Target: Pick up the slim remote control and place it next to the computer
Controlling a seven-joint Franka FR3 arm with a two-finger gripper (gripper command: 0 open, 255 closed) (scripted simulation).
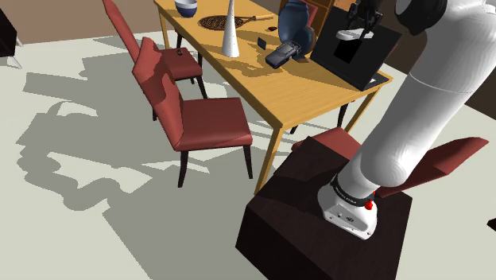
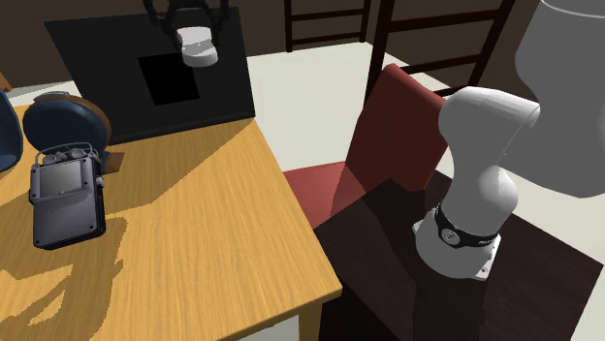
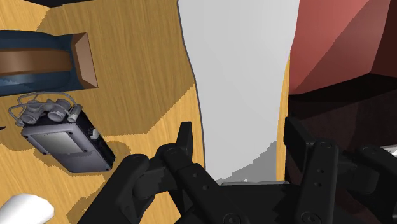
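1. You have a wooden table (image 1: 266, 91) carrying everything.
2. On it stand an open black laptop (image 2: 107, 87), a tall white vase (image 1: 230, 36) and a bowl (image 1: 187, 7).
3. A grey handheld device (image 2: 66, 199) lies flat near the laptop.

A dining room in a home: a long wooden table (image 1: 306, 91) flanked by red cushioned chairs (image 1: 211, 123), set with a bowl (image 1: 187, 6), a tall white vase (image 1: 230, 36) and, at the far end, what looks like a woven mat (image 1: 216, 22).
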